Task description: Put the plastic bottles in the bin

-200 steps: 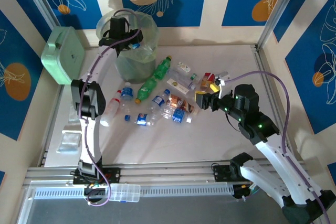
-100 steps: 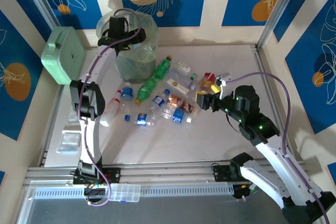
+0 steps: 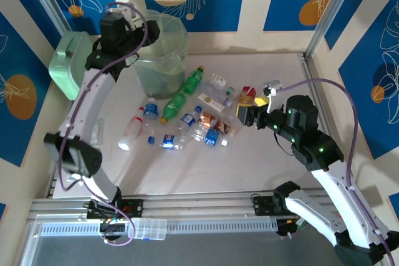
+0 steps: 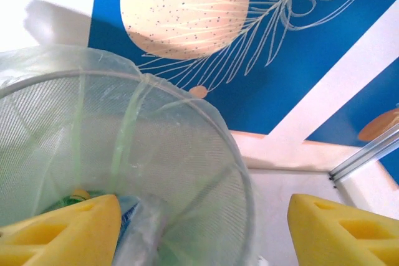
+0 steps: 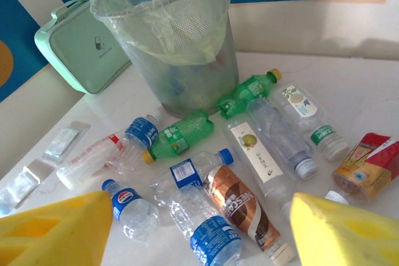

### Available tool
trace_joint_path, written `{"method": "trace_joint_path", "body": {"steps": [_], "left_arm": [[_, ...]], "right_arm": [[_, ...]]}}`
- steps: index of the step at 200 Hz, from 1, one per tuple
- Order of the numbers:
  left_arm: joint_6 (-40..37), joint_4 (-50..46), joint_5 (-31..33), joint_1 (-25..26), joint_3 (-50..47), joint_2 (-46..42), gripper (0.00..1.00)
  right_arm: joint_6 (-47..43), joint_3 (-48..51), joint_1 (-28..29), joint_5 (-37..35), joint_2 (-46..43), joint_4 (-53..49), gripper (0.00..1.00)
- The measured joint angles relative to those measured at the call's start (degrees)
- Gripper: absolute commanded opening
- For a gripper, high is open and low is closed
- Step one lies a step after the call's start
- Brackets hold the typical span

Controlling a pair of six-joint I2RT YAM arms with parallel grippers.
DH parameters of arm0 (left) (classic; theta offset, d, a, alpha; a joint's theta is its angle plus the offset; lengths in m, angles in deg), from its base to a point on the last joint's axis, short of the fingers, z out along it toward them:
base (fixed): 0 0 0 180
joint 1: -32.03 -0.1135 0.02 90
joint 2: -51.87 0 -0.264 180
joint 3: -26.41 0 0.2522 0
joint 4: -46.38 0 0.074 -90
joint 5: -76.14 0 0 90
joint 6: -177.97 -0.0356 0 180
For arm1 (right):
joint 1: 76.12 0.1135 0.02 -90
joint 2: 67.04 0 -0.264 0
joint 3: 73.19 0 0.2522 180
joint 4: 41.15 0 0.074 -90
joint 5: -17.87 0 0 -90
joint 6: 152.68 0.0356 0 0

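Note:
The bin [image 3: 161, 48] stands at the back left, lined with a pale green bag. My left gripper [image 3: 121, 45] hovers open beside its left rim; in the left wrist view its yellow fingers [image 4: 68, 225] frame the bin's rim [image 4: 187, 101] with nothing between them, and a clear bottle [image 4: 134, 232] lies inside. Several plastic bottles lie loose mid-table: green ones [image 3: 193, 79] [image 5: 181, 135] and clear blue-capped ones [image 3: 149, 111] [image 5: 134, 207]. My right gripper [image 3: 246, 115] hangs open and empty above their right end, the jaws [image 5: 199, 235] wide over a brown-labelled bottle [image 5: 240, 207].
A mint-green square box [image 3: 73, 66] stands left of the bin, close to my left arm. A bottle with a red and yellow label [image 3: 247, 96] lies beside my right gripper. Flat clear wrappers [image 3: 82, 167] rest at the table's left edge.
The left gripper was over the bin's mouth with a blue-labelled bottle; the bottle is gone from it, and the arm has swung up and left of the rim. The right gripper shifted slightly right.

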State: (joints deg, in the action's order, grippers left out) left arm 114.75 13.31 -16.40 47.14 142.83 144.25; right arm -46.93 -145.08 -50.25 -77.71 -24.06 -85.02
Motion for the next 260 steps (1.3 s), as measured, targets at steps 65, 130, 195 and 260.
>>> {"method": "trace_joint_path", "body": {"steps": [65, 130, 195, 260], "left_arm": [[5.68, -0.48, 0.17, 3.08, -23.87, -20.24, 0.73], [10.62, -0.74, -7.15, 5.05, -43.43, -28.68, 0.73], [3.26, -1.16, -4.85, 7.39, -48.65, -35.15, 0.74], [1.18, 0.50, -4.26, 7.98, -50.82, -36.83, 0.74]], "right_arm": [[3.67, -1.92, 1.29, 4.74, 6.84, -7.15, 0.76], [1.79, -2.21, 11.28, 2.89, 21.44, -8.04, 0.79], [-1.60, -10.21, 11.32, -0.94, 46.36, -12.11, 0.79], [-4.83, -17.84, 14.29, -4.96, 59.21, -14.34, 0.82]]}}
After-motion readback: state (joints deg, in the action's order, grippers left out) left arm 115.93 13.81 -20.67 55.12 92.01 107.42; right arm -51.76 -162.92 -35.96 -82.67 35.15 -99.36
